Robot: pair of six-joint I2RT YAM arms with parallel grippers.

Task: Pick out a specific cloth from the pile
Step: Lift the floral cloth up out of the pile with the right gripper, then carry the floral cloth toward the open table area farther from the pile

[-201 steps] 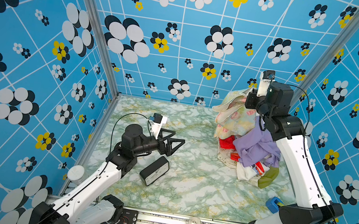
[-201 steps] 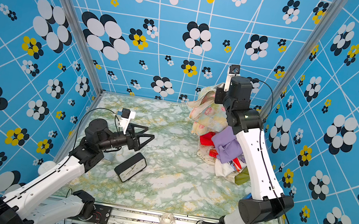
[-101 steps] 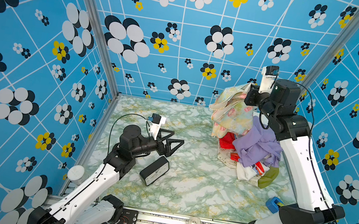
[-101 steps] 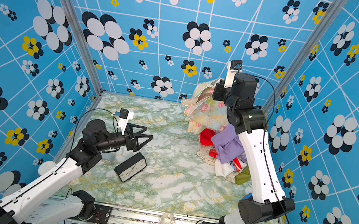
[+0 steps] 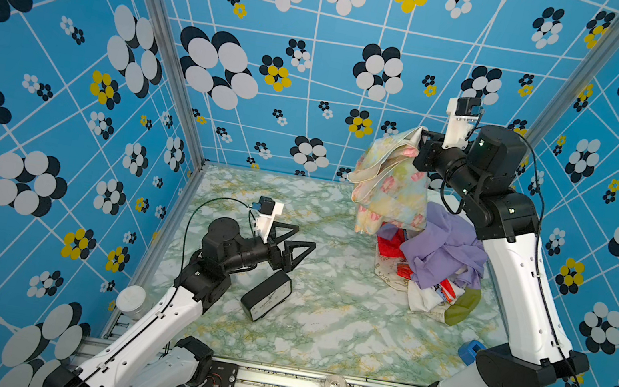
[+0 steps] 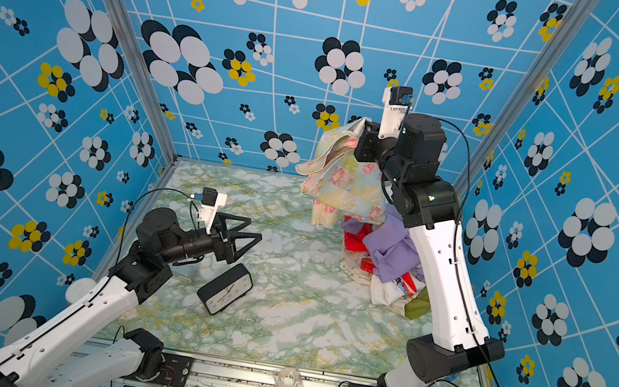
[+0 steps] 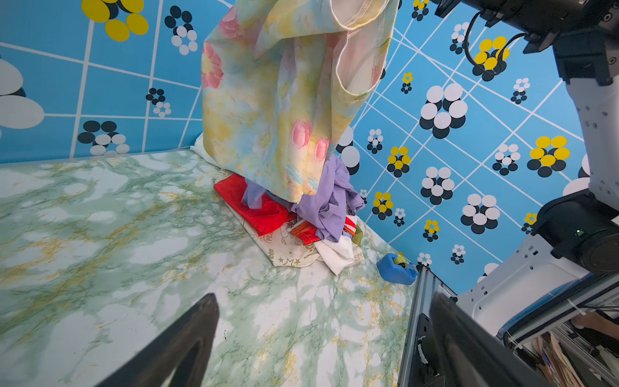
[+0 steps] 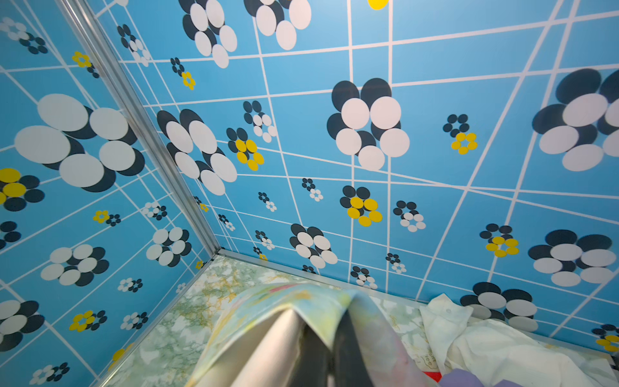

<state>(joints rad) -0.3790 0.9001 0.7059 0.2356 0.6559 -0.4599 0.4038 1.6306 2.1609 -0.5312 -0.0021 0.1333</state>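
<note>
The cloth (image 5: 393, 182) (image 6: 347, 183), pale yellow with pink flowers, hangs high at the back right, above the pile. My right gripper (image 5: 421, 138) (image 6: 364, 131) is shut on its top edge. In the right wrist view the fabric (image 8: 301, 301) drapes over the closed fingers of that gripper (image 8: 330, 331). The cloth's (image 7: 278, 110) lower hem reaches down to the lavender cloth on top of the pile (image 7: 321, 214). The pile (image 5: 436, 261) (image 6: 390, 258) lies on the table. My left gripper (image 5: 302, 240) (image 6: 251, 231) (image 7: 323, 298) is open and empty, hovering over the table at the left.
A black clock (image 5: 266, 295) (image 6: 225, 288) lies below my left gripper. A blue tape dispenser (image 5: 470, 350) (image 7: 397, 268) sits by the right arm's base. A white-lidded jar (image 5: 131, 299) stands at the table's left edge. Blue patterned walls enclose the marble-pattern table (image 5: 319, 331).
My right gripper has risen and swung slightly left, lifting the flowered cloth higher off the pile. The left arm has barely moved.
</note>
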